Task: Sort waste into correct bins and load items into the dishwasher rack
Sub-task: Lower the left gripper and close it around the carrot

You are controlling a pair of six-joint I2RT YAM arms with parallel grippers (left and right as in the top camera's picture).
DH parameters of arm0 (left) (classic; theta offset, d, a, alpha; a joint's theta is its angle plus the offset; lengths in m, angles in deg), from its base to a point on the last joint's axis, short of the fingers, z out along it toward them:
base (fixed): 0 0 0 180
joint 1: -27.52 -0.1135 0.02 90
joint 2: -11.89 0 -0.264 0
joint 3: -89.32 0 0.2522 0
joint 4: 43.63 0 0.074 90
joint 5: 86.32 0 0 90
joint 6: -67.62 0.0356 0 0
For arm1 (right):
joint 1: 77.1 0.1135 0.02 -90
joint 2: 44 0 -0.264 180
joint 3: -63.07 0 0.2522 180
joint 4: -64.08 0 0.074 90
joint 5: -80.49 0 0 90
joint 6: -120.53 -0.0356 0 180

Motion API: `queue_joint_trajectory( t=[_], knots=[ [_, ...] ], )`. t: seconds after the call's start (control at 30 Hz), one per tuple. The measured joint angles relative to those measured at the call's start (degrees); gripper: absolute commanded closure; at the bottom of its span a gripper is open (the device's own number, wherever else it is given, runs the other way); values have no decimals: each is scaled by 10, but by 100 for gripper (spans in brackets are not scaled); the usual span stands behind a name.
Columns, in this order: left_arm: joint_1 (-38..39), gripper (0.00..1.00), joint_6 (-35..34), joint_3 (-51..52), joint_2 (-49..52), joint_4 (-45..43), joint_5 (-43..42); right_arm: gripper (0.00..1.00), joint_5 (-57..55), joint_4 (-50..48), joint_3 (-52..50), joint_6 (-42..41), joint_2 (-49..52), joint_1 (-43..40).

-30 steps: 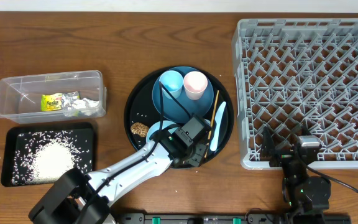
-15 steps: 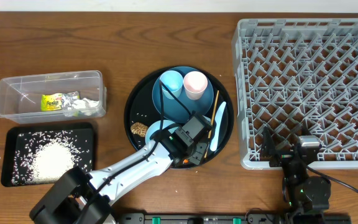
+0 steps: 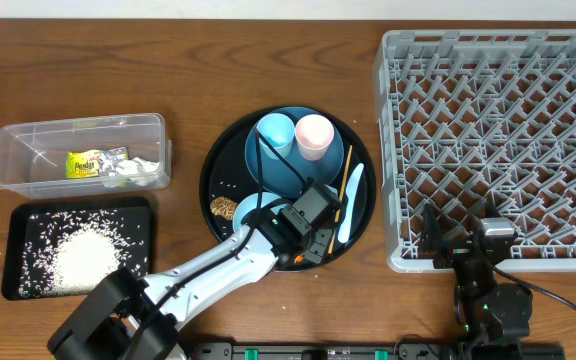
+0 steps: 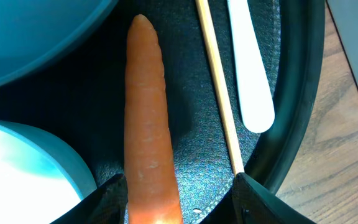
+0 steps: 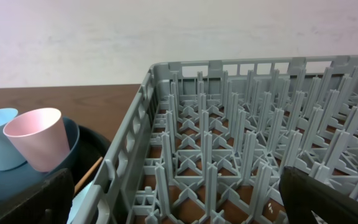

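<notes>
My left gripper [image 3: 313, 243] hangs low over the round black tray [image 3: 216, 160], open, its fingers [image 4: 180, 190] either side of the thick end of the orange carrot [image 4: 146, 118]. A wooden chopstick [image 4: 219, 93] and a pale-blue utensil [image 4: 250, 68] lie right of the carrot. The light-blue bowl [image 4: 23, 168] is to its left. The dark-blue plate [image 3: 293, 172] holds a light-blue cup [image 3: 274, 131] and a pink cup [image 3: 313, 135]. A brown biscuit [image 3: 225, 207] lies on the tray's left. My right gripper [image 3: 455, 232] is open and empty at the grey rack's [image 3: 498, 130] front-left corner.
The clear tub [image 3: 13, 160] at left holds the snack wrapper [image 3: 86, 163] and white tissue [image 3: 143, 172]. The black rectangular tray [image 3: 143, 215] below it holds rice [image 3: 83, 255]. The right wrist view shows the rack's pegs [image 5: 229, 124] and both cups [image 5: 35, 137].
The left gripper has shifted very slightly over the carrot. The right arm has not moved.
</notes>
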Motion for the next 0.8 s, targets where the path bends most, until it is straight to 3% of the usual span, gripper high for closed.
queue_joint_trajectory(
  t=[0.4,0.5,0.8],
  knots=[
    [0,45,-17,0,30,-1,6,1,0,0,0,0,0,0],
    [0,55,-22,0,38,0,8,1,0,0,0,0,0,0],
    [0,66,-27,0,41,-1,8,1,0,0,0,0,0,0]
  ],
)
